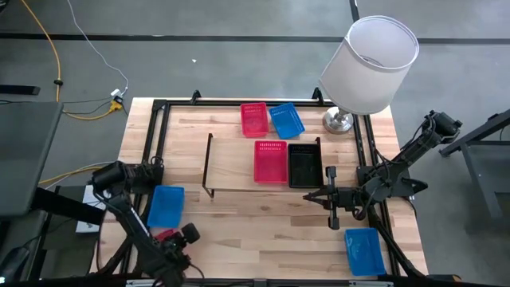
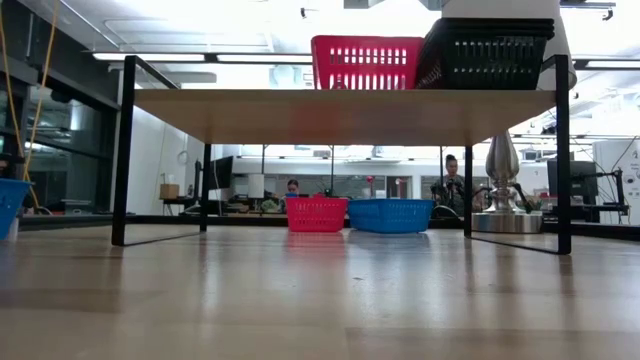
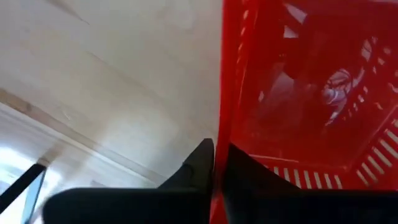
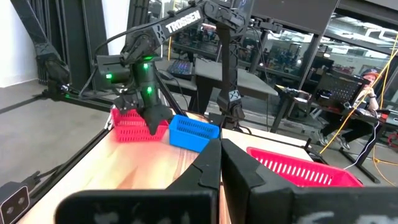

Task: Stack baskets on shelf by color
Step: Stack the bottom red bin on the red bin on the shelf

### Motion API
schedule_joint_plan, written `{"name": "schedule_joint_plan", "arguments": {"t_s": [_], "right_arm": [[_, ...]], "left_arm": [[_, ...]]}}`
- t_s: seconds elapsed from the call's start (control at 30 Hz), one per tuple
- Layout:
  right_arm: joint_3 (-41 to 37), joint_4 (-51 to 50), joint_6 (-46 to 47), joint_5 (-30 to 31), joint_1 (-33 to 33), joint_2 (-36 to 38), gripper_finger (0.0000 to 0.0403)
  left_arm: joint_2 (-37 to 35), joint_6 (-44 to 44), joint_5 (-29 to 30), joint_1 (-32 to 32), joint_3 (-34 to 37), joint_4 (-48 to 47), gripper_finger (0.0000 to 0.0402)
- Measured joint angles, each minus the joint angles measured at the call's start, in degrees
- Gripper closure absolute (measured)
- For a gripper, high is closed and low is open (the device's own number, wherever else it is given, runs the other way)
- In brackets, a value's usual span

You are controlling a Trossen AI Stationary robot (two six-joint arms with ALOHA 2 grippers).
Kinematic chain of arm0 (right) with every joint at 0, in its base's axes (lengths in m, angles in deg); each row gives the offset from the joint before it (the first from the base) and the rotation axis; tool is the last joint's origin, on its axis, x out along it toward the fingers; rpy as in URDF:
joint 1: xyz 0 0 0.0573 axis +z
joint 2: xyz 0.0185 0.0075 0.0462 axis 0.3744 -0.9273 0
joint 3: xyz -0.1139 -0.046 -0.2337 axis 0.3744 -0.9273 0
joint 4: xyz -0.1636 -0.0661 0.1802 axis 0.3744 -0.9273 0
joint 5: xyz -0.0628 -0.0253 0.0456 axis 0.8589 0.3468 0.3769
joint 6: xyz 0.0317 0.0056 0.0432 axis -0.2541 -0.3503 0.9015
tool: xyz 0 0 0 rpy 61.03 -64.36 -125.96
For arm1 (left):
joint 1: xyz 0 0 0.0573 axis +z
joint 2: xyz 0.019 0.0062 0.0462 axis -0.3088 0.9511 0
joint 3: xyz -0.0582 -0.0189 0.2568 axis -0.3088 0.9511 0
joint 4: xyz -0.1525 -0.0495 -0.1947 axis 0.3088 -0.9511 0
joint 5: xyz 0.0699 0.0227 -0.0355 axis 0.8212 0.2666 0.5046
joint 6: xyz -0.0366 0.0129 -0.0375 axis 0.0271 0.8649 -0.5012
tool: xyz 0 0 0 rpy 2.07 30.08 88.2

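The left pincer (image 3: pixel 214 165) is clamping the rim of a red perforated plastic basket (image 3: pixel 305 93) at the wooden bench's (image 1: pixel 239 215) near-left corner; the right pincer (image 4: pixel 221 158) is hovering clenched.

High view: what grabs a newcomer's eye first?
The big white lamp at the table's far right corner. Then the shelf mid-table with a red basket and a black basket side by side on it. At the near left, the left end effector is shut on another red basket's wall.

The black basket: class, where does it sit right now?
In the high view the black basket sits on the shelf, at its right end, beside a red basket on its left and near the lamp.
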State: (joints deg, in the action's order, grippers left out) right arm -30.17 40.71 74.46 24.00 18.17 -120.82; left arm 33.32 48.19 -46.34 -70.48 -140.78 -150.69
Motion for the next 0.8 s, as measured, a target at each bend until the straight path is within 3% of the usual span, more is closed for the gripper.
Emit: {"name": "schedule_joint_plan", "arguments": {"t_s": [0.23,0.4,0.47,0.67,0.8], "right_arm": [[0.0,-0.1,0.01,0.0,0.0,0.0,0.0403],[0.0,-0.3,0.01,0.0,0.0,0.0,0.0403],[0.0,-0.32,0.16,0.0,0.0,0.0,0.0403],[0.0,-1.03,1.77,0.0,-0.02,0.0,0.0403],[0.0,-1.37,2.2,0.0,-0.02,0.0,0.0403]], "left_arm": [[0.02,1.76,3.84,3.69,-6.71,0.87,0.0398],[-0.28,5.33,13.64,6.02,-15.58,-1.05,0.0399],[-1.22,5.18,20.35,7.06,-19.24,-3.34,0.0399],[-6.91,-1.55,42.87,12.53,-27.59,-3.15,0.04],[-12.11,-17.21,46.42,19.41,-28.44,1.91,0.04]]}}
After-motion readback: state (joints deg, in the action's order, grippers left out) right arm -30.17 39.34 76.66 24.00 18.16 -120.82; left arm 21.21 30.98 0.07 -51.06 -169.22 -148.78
